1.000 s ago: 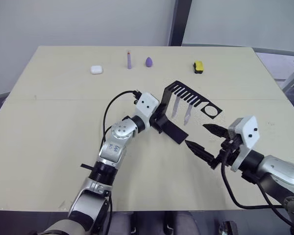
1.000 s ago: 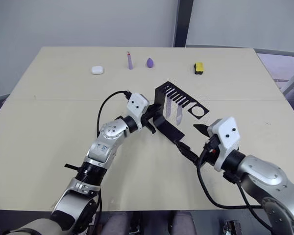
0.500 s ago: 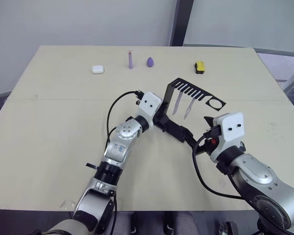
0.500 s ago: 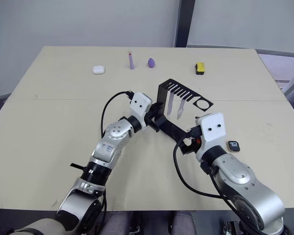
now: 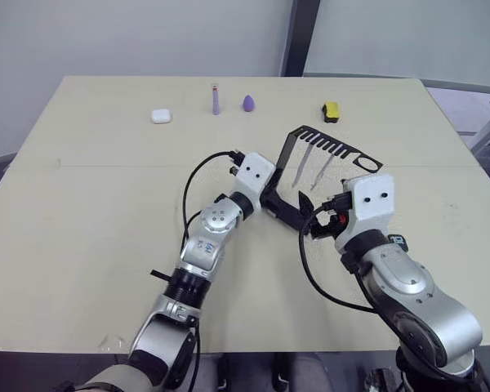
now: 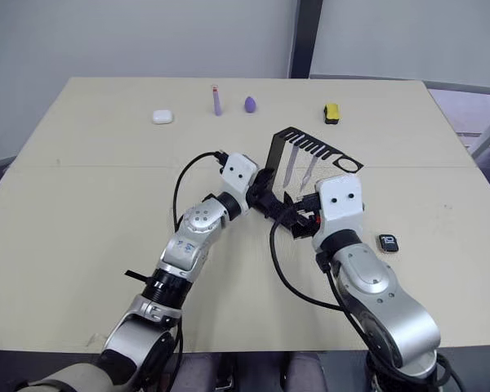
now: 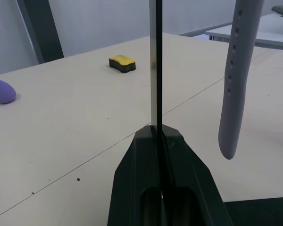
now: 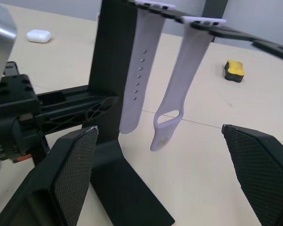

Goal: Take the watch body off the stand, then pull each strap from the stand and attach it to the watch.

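Observation:
The black stand (image 5: 290,155) sits mid-table, and my left gripper (image 7: 155,129) is shut on its thin upright. Two pale lavender straps (image 8: 139,70) (image 8: 179,84) hang side by side from the comb-slotted top arm (image 5: 331,147). My right gripper (image 8: 159,128) is open wide just in front of the straps, above the stand's base and touching neither strap. The watch body (image 6: 388,242), with its dark screen up, lies on the table to the right of my right arm, apart from both grippers.
Along the far edge lie a white earbud case (image 5: 160,116), a purple stick (image 5: 216,100), a purple egg shape (image 5: 248,103) and a yellow-and-black block (image 5: 331,111). My left gripper's cable (image 5: 198,175) loops over the table beside the stand.
My right arm has swung in from the right side of the table to the stand, and its open gripper now faces the straps. The left gripper keeps its hold on the upright.

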Robot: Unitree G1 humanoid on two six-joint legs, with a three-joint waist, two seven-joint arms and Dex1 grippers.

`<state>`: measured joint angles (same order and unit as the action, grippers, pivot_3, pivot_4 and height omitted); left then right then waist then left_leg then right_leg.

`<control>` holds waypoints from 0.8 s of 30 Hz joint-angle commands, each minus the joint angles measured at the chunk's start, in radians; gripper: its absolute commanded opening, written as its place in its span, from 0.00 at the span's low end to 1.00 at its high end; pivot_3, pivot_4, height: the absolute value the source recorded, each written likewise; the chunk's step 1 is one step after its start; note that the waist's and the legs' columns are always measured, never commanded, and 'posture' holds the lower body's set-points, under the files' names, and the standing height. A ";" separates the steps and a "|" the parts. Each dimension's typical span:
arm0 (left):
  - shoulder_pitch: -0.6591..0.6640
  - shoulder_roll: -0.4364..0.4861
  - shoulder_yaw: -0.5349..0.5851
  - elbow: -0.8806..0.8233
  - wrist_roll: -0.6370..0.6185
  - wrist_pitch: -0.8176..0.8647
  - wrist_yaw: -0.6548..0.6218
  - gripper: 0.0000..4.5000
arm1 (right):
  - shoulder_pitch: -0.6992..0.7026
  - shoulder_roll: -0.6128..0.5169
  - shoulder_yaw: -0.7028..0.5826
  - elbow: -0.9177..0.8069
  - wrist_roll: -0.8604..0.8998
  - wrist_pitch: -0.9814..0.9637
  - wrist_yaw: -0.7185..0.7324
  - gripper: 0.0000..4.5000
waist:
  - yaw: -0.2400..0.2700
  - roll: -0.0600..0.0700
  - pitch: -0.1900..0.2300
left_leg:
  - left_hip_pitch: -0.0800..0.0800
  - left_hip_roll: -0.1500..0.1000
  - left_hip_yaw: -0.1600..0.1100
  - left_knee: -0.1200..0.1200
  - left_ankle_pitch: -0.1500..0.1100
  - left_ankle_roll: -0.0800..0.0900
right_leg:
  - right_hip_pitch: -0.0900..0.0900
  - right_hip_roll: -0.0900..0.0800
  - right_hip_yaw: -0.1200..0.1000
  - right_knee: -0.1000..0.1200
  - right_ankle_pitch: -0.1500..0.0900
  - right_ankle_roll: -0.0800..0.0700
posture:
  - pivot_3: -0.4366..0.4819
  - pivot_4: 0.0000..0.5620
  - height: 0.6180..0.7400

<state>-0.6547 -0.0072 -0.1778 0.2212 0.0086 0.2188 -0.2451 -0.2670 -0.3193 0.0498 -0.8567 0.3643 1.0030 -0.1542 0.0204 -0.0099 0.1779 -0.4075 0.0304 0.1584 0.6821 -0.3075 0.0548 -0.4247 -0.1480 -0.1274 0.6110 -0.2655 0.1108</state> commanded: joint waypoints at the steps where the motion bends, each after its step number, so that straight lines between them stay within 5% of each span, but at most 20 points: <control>1: 0.012 0.003 -0.016 -0.040 0.012 0.005 -0.010 0.02 | -0.038 0.023 0.017 0.002 -0.039 -0.003 -0.004 1.00 | -0.001 0.000 0.000 | 0.000 0.000 0.000 0.000 0.000 0.000 | 0.000 0.000 0.000 0.000 0.000 0.000 | 0.48 0.27 1.00; 8: 0.005 -0.007 -0.020 -0.041 0.015 0.008 -0.002 0.02 | -0.086 0.051 0.051 0.075 -0.105 -0.025 0.011 1.00 | 0.000 0.000 0.000 | 0.000 0.000 0.000 0.000 0.000 0.000 | 0.000 0.000 0.000 0.000 0.000 0.000 | 0.48 0.27 1.00; 13: 0.007 -0.008 -0.019 -0.040 0.015 0.003 0.002 0.00 | -0.117 0.044 0.068 0.113 -0.145 -0.048 0.040 0.61 | -0.002 0.000 0.000 | 0.000 0.000 0.000 0.000 0.000 0.000 | 0.000 0.000 0.000 0.000 0.000 0.000 | 0.48 0.27 1.00; 21: 0.004 -0.009 -0.017 -0.034 0.015 -0.004 0.008 0.00 | -0.151 0.051 0.070 0.137 -0.191 -0.055 0.073 0.61 | -0.003 0.000 0.000 | 0.000 0.000 0.000 0.000 0.000 0.000 | 0.000 0.000 -0.001 0.000 0.000 0.000 | 0.48 0.27 1.00; 24: 0.004 -0.007 -0.016 -0.033 0.015 -0.005 0.009 0.00 | -0.156 0.046 0.079 0.134 -0.210 -0.057 0.085 0.43 | -0.003 0.000 0.000 | 0.000 0.000 0.000 0.000 0.000 0.000 | 0.000 0.000 -0.001 0.000 0.000 0.000 | 0.48 0.27 1.00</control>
<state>-0.6487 -0.0033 -0.1844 0.2070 0.0137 0.2209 -0.2403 -0.4127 -0.2702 0.1177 -0.6987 0.1747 0.9716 -0.0833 0.0172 -0.0098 0.1779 -0.4079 0.0306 0.1584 0.6819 -0.3076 0.0548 -0.4247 -0.1481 -0.1281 0.6108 -0.2655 0.1108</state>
